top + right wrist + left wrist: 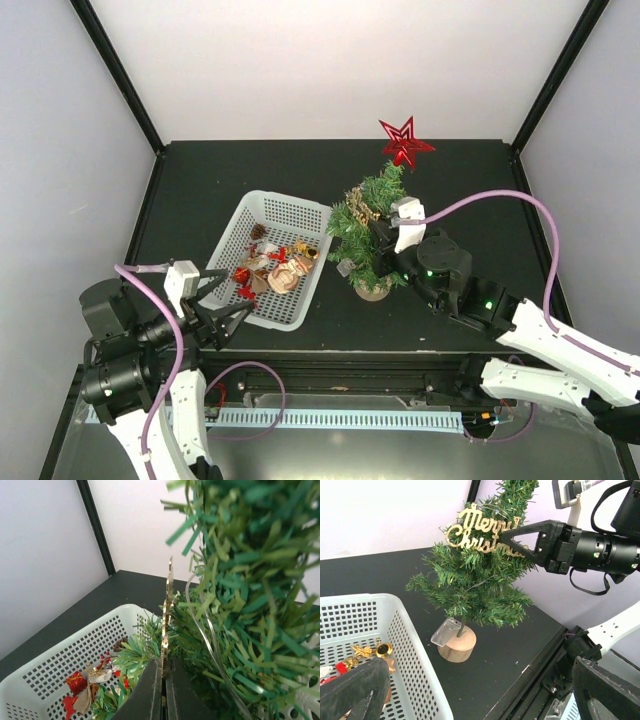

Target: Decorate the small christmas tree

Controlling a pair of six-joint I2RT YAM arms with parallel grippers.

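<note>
The small christmas tree (368, 238) stands upright on its round wooden base (457, 647), right of the white basket (287, 213). A red star (406, 142) tops it. My right gripper (377, 228) is shut on a gold "Merry Christmas" sign (481, 529), which it holds against the upper branches. In the right wrist view the sign (165, 615) shows edge-on, rising from between the closed fingers (150, 690), with the tree (240, 610) to its right. My left gripper (226, 300) hangs open at the basket's near left corner, holding nothing, and its fingers (355, 690) frame the left wrist view.
The basket (412, 645) holds several ornaments (274, 268): red gift boxes, a pine cone, berries and gold pieces. A clear plastic tag (445, 631) leans on the tree's base. The table's front edge and a metal rail (340, 375) run to the right of the tree from the left wrist.
</note>
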